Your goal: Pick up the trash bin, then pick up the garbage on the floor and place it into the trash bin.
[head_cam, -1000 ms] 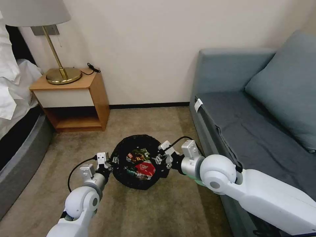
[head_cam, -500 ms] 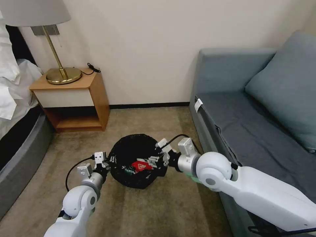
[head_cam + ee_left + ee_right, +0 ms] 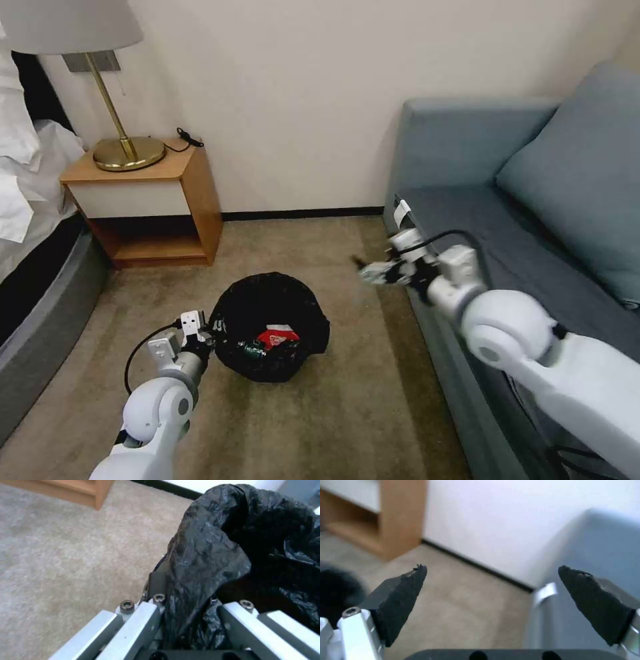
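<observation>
trash bin (image 3: 270, 327) between nightstand (image 3: 150, 200) and sofa (image 3: 507, 267)

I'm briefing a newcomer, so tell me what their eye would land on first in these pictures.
First, the black-lined trash bin on the carpet between the wooden nightstand and the blue-grey sofa, with a red-and-white packet inside. The left end effector grips the bin's liner at its rim. The right end effector hangs open and empty above the floor beside the sofa's front edge.
</observation>
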{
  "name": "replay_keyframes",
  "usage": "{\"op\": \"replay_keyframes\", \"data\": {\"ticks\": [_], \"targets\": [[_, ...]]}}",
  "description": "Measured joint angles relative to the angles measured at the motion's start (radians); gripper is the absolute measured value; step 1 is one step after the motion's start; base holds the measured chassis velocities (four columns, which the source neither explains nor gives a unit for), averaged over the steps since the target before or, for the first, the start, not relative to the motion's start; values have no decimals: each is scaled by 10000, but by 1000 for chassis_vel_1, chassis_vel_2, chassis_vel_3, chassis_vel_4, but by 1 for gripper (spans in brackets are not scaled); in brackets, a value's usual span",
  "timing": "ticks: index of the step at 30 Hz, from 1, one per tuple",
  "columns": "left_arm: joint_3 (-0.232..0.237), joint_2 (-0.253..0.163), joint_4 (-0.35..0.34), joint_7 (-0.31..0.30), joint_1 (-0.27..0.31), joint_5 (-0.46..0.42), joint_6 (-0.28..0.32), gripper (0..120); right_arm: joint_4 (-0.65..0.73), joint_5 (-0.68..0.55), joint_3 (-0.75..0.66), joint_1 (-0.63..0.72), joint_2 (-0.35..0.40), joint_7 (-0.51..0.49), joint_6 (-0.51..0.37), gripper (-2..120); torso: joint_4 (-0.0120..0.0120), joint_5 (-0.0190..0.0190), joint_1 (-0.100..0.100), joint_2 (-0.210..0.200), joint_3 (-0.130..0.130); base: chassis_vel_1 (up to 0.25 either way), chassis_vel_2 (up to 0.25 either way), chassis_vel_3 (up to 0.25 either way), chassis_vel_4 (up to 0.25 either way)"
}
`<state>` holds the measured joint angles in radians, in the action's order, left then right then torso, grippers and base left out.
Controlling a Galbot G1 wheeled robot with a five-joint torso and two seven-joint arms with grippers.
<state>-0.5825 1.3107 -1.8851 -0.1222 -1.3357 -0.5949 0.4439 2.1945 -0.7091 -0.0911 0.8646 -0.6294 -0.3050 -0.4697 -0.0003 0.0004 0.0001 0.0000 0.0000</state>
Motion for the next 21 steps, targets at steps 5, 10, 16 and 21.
{"op": "replay_keyframes", "data": {"ticks": [5, 10, 16, 21], "targets": [[-221, 58, -38, -161, -47, -92, 90, 4, 342, 426, -1469, 1159, -232, -410, 240, 100, 1, -1, 0, 0, 0, 0, 0, 0, 0], [-419, 123, -32, -251, -100, -113, 115, 4, 870, 159, -3211, 2821, -723, -622, 245, 100, 2, -3, 0, 1, 0, 0, 0, 0, 0], [-582, 215, 71, -479, -158, -172, 186, 4, 1509, -66, -4876, 4977, -1628, -493, 290, 100, 0, -1, -1, 0, 0, 0, 0, 0, 0], [-772, 252, 199, -617, -167, -424, 200, 4, 1911, 140, -5686, 5888, -2228, -226, 390, 100, 2, -3, -1, 1, -1, 0, 0, 0, 0]]}}
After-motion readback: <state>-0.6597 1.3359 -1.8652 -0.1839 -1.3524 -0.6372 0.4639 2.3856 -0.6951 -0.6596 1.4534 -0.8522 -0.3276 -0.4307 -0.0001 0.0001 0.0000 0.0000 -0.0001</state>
